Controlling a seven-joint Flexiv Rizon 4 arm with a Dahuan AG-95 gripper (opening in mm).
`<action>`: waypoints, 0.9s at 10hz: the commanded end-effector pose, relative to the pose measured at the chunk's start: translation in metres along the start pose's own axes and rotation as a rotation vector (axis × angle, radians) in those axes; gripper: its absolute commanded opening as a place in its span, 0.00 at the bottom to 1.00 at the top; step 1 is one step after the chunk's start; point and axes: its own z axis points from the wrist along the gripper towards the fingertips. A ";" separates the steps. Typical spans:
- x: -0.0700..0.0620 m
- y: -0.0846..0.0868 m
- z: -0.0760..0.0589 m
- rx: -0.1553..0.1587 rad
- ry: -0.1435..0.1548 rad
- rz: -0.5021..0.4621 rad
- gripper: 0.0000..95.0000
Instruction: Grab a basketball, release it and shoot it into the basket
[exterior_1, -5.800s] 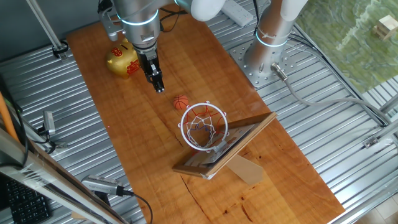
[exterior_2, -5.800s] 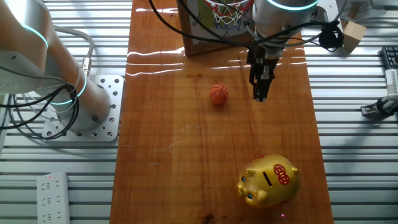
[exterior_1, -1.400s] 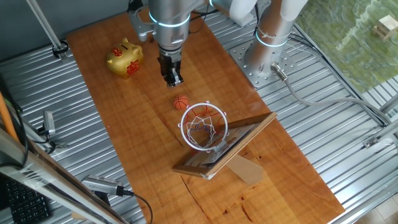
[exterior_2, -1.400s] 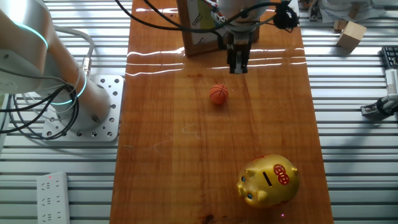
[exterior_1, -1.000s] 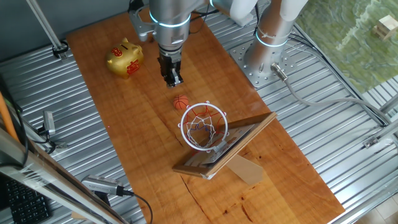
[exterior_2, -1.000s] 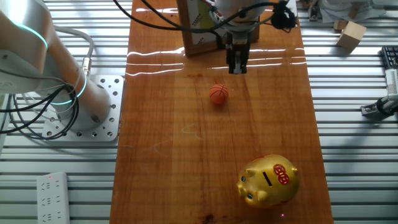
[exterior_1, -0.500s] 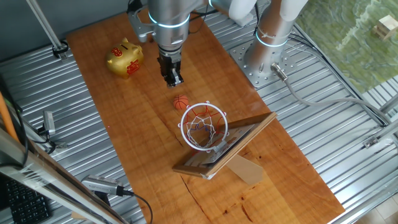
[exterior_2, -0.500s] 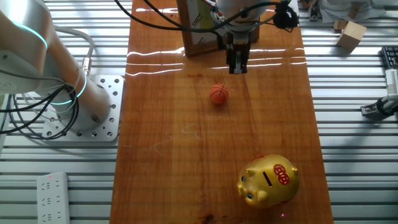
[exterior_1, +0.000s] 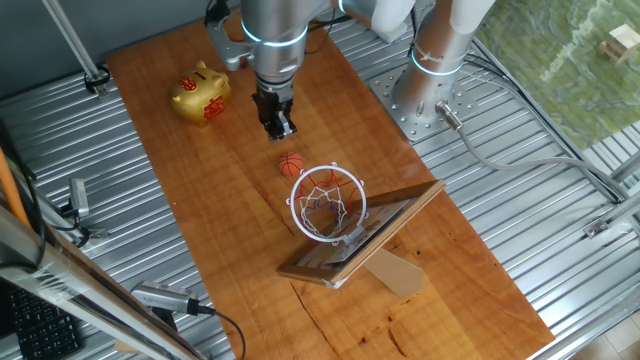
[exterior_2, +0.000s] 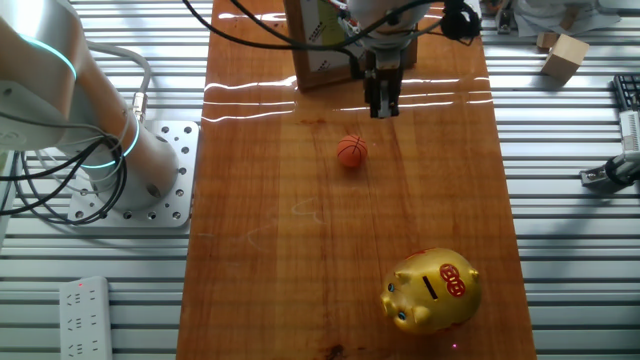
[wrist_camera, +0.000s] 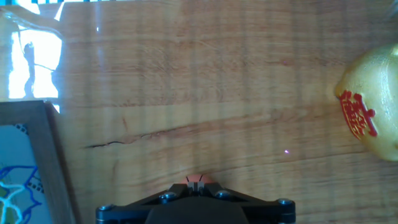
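The basketball (exterior_1: 291, 164) is a tiny orange ball lying on the wooden board, just up-left of the basket (exterior_1: 327, 203), whose white ring and net hang on a tilted wooden-framed backboard. My gripper (exterior_1: 280, 128) hangs above the board, a little beyond the ball on the side toward the piggy bank, fingers together and empty. In the other fixed view the gripper (exterior_2: 381, 108) is between the ball (exterior_2: 351, 151) and the backboard. In the hand view the closed fingertips (wrist_camera: 197, 184) cover most of the ball (wrist_camera: 208, 180); only an orange sliver shows.
A golden piggy bank (exterior_1: 200, 95) stands near the board's far corner, also seen in the other fixed view (exterior_2: 432, 290) and at the hand view's right edge (wrist_camera: 370, 112). The backboard frame (wrist_camera: 53, 162) is at the hand view's left. A second arm's base (exterior_1: 430, 85) stands beside the board.
Since 5.8 s ago my gripper has moved from beside the piggy bank to a spot close to the ball. Over the last second nothing has visibly moved.
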 end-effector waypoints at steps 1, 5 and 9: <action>-0.001 0.001 0.000 -0.003 0.010 -0.043 0.00; -0.001 0.001 0.000 -0.004 0.005 -0.033 0.00; 0.000 0.001 -0.001 -0.006 0.002 -0.015 0.00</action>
